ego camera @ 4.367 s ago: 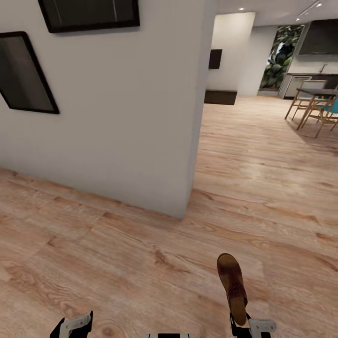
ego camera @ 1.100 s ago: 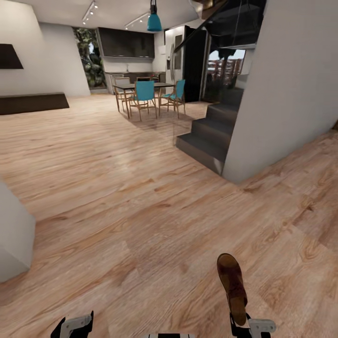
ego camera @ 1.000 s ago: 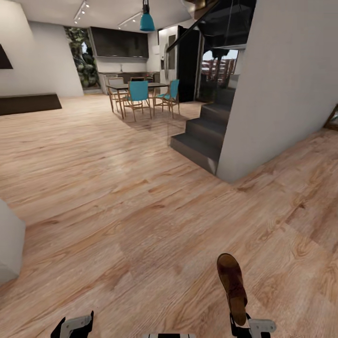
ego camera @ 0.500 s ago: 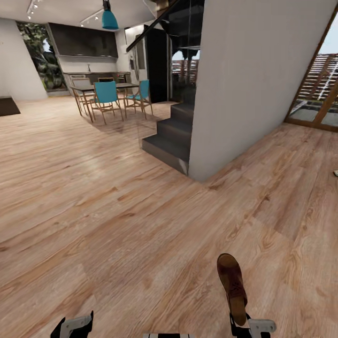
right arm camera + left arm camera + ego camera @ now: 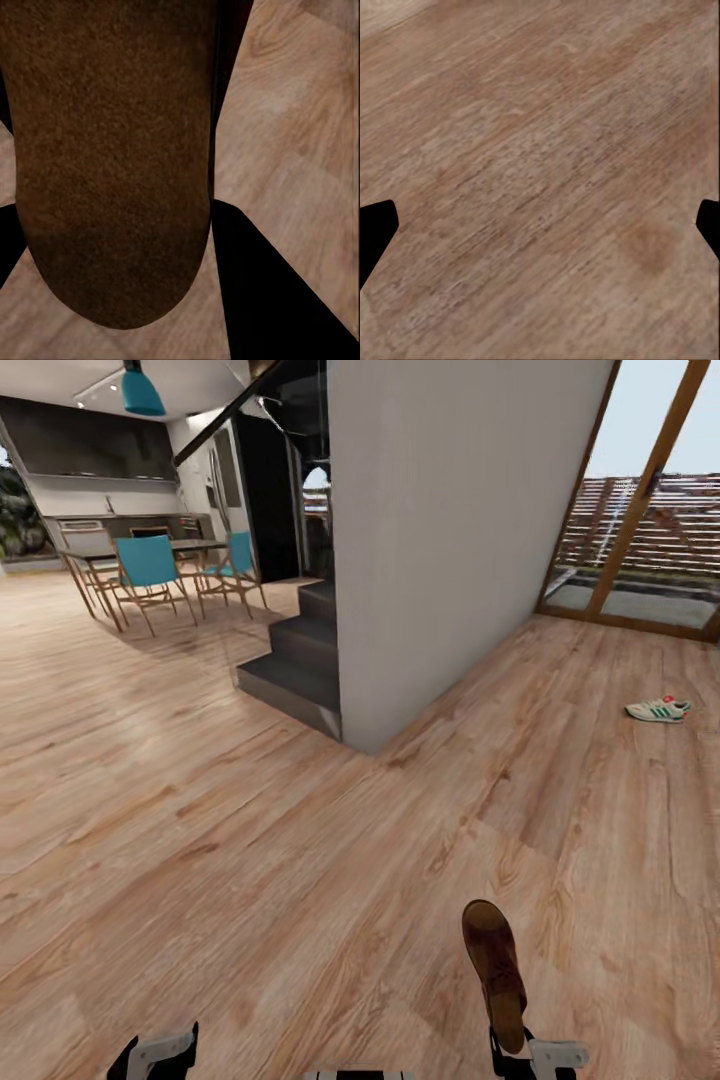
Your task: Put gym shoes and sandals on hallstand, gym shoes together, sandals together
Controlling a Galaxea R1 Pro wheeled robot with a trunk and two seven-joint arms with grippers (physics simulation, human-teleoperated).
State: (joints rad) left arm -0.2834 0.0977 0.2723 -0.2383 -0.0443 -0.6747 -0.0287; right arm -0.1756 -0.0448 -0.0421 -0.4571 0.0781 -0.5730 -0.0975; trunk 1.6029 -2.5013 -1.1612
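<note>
Slippage of the carried sandal (image 5: 496, 972) is judged the main hazard here. It is held in the right gripper (image 5: 522, 1050) at the lower edge of the head view, pinched at one end and standing up and forward from the jaws, so most of its length is unsupported. In the right wrist view the tan-brown footbed (image 5: 112, 157) is seen pressed between the dark fingers (image 5: 262, 292), so the grip appears firm, yet a sharp turn or jolt of the base could lever it loose onto the corridor floor (image 5: 250, 840).

The left gripper (image 5: 152, 1055) is seen low at the left; in the left wrist view its two fingertips (image 5: 375, 225) are spread wide apart with nothing but planks between them.

One gym shoe (image 5: 658, 709) lies on the floor well away to the right, near the glazed doors (image 5: 640, 490). The hallstand cannot be seen, so a wrong heading is possible. The white wall corner (image 5: 365, 740) and the dark stairs (image 5: 295, 670) stand ahead and could be clipped if the path is cut too close.
</note>
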